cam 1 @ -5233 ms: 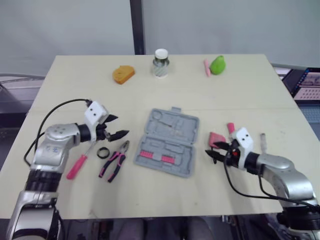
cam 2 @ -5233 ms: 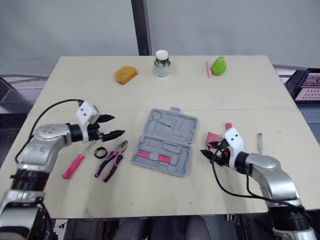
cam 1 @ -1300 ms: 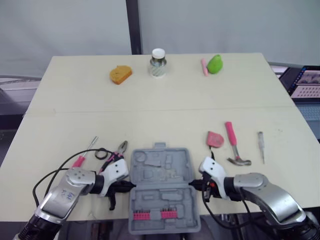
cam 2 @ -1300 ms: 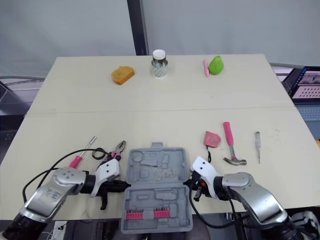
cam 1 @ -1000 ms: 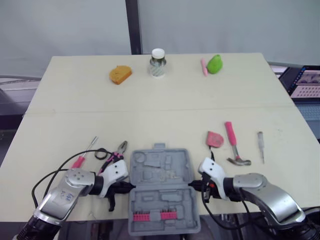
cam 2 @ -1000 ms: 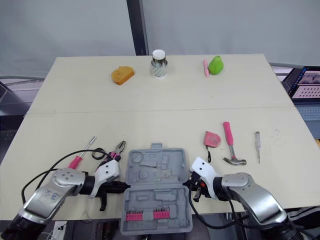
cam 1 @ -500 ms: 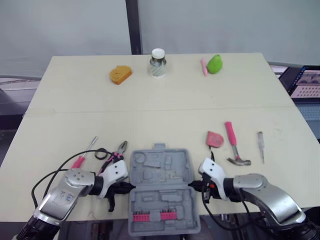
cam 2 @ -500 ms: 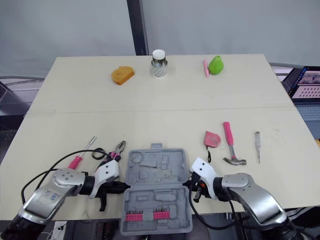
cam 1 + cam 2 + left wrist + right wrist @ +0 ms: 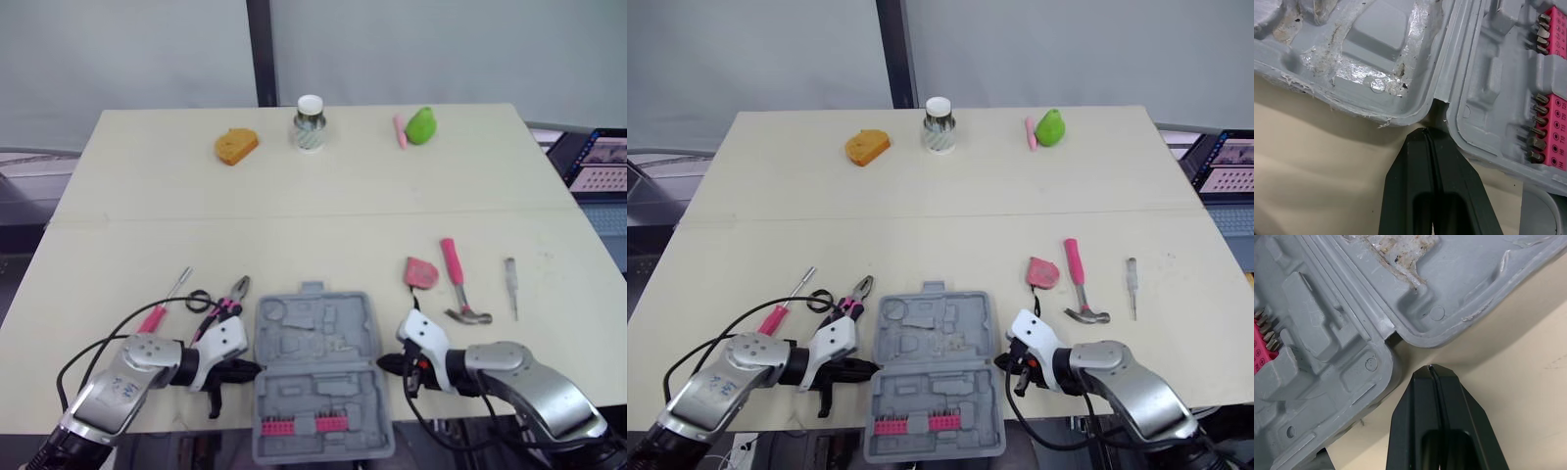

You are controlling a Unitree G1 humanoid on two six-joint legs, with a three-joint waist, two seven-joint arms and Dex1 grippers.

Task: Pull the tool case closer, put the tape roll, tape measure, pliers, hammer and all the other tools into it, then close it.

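The grey tool case lies open and flat at the table's front edge, with its near half, holding pink bit strips, reaching over that edge. My left gripper is shut, its tip at the hinge notch on the case's left side. On the right side my right gripper is shut too, its tip a short way off the case. Pliers, a black tape roll and a pink screwdriver lie left of the case. The tape measure, hammer and a small screwdriver lie to its right.
Along the far edge of the table stand an orange object, a white-capped jar, a pink stick and a green pear-shaped object. A screen shows beyond the table's right side.
My right gripper has drawn back slightly to the right, off the case's edge. Since the first pictures the case has moved to the table's front edge, and my left gripper has moved to its left side and shut; the tools stay as they were.
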